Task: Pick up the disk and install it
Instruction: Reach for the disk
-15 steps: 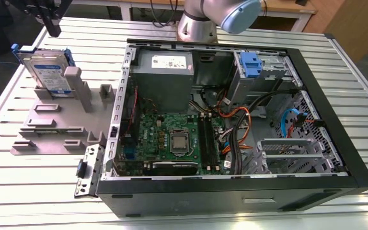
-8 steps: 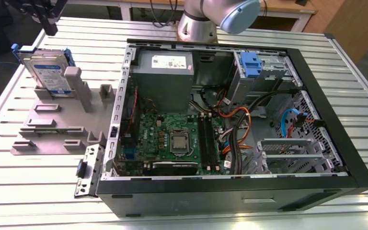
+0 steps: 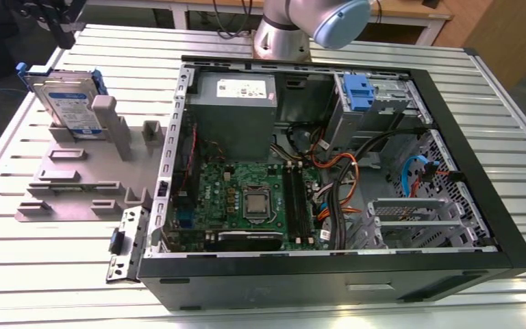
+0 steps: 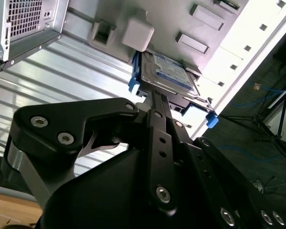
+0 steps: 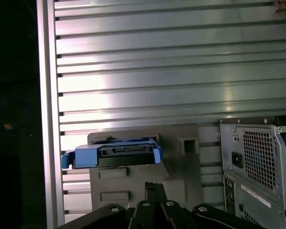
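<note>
The disk [image 3: 66, 99] is a silver hard drive with a white-and-blue label and blue side rails. It stands on edge in a slot of the grey holder [image 3: 66, 188] on the exterior view's left. Both wrist views show it as well: the second wrist view shows the disk [image 4: 169, 71], the first wrist view its blue-railed disk edge [image 5: 117, 155]. My gripper [image 3: 55, 20] hangs above the disk, apart from it. The black fingers lie together, shut on nothing, in the gripper [image 4: 152, 95] of the second wrist view and the gripper [image 5: 152, 187] of the first.
An open black computer case [image 3: 482, 205] lies on the slatted metal table [image 3: 25, 260] beside the holder. Inside are a motherboard [image 3: 244, 199], a grey power supply box [image 3: 235, 92], loose cables and a drive bay holding a blue clip [image 3: 359, 92]. The arm's base [image 3: 281, 34] stands behind the case.
</note>
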Controlling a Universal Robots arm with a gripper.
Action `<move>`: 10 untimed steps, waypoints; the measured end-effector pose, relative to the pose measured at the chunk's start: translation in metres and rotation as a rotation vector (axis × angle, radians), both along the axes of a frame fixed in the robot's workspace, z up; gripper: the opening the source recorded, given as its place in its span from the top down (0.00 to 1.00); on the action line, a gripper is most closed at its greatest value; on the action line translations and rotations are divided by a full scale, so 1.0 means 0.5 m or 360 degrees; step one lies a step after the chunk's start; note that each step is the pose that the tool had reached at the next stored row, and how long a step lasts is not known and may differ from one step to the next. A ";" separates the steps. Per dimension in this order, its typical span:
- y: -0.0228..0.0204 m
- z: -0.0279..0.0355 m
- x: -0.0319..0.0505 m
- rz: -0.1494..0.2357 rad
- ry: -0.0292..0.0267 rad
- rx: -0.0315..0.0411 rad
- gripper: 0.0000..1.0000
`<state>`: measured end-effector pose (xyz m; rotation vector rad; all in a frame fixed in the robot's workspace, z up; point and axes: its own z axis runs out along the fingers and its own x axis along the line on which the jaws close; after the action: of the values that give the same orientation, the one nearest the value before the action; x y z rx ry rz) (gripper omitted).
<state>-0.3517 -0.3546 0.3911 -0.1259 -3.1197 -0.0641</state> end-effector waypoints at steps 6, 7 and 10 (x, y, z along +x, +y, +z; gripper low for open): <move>0.0090 0.000 -0.018 0.0000 0.00006 0.0000 0.89; 0.0103 0.000 -0.021 0.0000 0.00008 0.0000 0.89; 0.0143 0.000 -0.029 0.0000 0.00011 0.0000 0.89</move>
<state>-0.3663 -0.3475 0.3909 -0.1260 -3.1190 -0.0641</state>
